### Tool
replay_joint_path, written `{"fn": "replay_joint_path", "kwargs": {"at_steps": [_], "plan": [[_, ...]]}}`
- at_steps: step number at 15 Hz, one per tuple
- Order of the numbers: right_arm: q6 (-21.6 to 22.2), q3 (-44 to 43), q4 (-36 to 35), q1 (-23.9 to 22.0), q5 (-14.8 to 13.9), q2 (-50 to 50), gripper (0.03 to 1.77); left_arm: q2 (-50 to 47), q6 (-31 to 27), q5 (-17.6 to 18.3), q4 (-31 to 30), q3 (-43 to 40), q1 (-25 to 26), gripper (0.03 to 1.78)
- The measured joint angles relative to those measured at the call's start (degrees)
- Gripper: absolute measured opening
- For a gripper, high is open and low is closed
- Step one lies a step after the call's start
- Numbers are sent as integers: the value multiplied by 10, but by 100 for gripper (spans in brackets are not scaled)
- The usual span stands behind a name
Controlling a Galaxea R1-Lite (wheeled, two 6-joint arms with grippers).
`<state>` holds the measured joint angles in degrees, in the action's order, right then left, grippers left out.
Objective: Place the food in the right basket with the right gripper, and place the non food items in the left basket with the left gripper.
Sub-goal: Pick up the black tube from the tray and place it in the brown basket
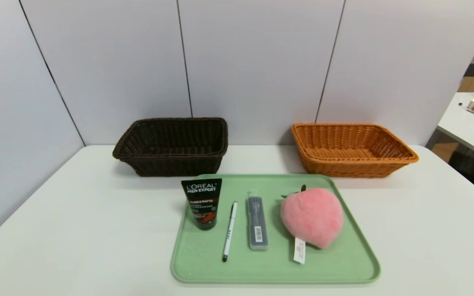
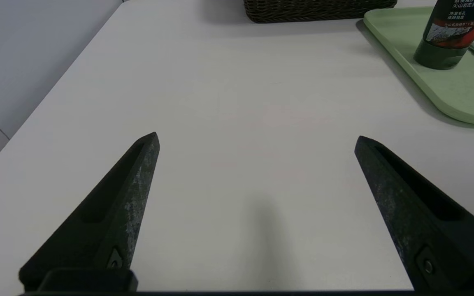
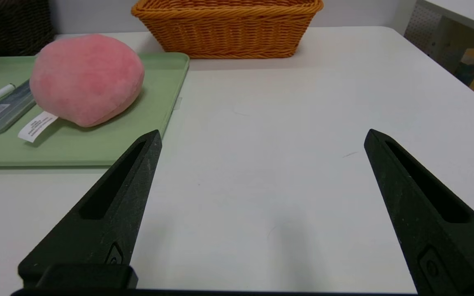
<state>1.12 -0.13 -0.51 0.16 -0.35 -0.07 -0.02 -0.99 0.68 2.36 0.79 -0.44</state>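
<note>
A green tray lies at the table's front centre. On it stand a black L'Oreal tube, a white pen, a grey slim case and a pink plush peach. Behind it sit the dark brown left basket and the orange right basket, both holding nothing. My left gripper hovers open over bare table left of the tray, the tube ahead of it. My right gripper hovers open right of the tray, near the peach. Neither arm shows in the head view.
Grey partition panels close off the back and left of the white table. Another white table with boxes stands off to the right, past the table's edge. Bare tabletop lies on both sides of the tray.
</note>
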Motion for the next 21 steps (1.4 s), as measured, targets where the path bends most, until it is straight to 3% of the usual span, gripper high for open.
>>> {"fn": "replay_joint_path", "kwargs": {"at_steps": [21], "plan": [[-5, -18, 6, 0, -6, 0, 170, 0, -6, -4, 0, 1, 0, 169]]}}
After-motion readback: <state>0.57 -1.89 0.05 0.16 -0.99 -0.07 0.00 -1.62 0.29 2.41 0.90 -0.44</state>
